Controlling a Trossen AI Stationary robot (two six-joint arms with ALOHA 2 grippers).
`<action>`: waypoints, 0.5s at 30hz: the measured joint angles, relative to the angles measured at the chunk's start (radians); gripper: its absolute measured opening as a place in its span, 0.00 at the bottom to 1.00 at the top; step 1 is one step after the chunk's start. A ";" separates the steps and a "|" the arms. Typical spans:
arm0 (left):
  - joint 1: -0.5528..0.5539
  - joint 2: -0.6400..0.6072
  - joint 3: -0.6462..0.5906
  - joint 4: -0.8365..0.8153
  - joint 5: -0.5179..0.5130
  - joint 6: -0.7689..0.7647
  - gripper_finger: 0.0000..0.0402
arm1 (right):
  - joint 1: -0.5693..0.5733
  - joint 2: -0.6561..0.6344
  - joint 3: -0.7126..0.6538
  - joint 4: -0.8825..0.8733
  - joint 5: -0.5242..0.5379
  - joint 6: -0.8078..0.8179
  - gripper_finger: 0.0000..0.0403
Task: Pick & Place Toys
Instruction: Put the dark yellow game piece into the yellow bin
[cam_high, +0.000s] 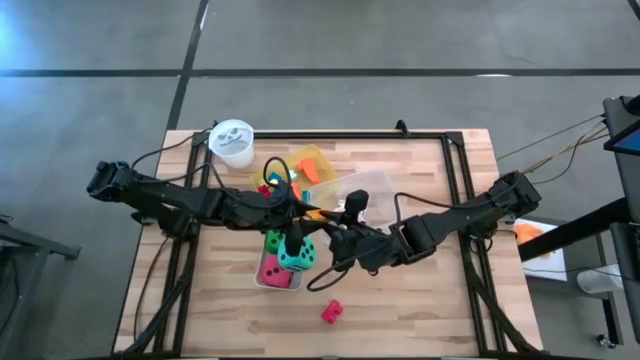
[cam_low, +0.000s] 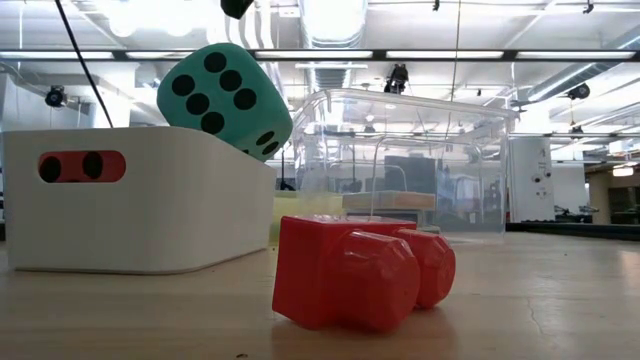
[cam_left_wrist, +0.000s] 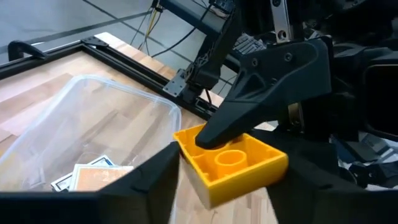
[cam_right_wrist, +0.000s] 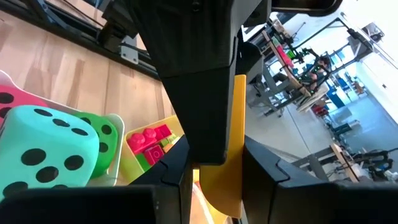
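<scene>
Closing the left gripper around a yellow block (cam_left_wrist: 233, 163), above the table (cam_high: 420, 300) just beside the clear box (cam_high: 365, 190), probably for a hand-over or a drop. Holding the same block from the far side: the right gripper (cam_high: 345, 235). Sitting beside the clear box: a white bin (cam_low: 140, 205) carrying 3 dice, teal die (cam_low: 225, 98) topmost. Lying inside the clear box: card packs (cam_left_wrist: 87, 177). Resting well apart from it: 1 red block (cam_high: 331, 312).
</scene>
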 joint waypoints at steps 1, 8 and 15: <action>0.001 0.000 0.000 0.000 -0.001 0.000 0.48 | 0.000 0.000 0.000 0.000 0.001 0.003 0.21; 0.002 0.000 0.000 -0.002 -0.012 -0.011 0.33 | 0.000 0.000 0.000 -0.005 0.016 0.026 0.21; 0.002 0.000 0.001 -0.006 0.002 -0.015 0.33 | 0.003 0.000 0.002 0.013 -0.007 0.068 0.42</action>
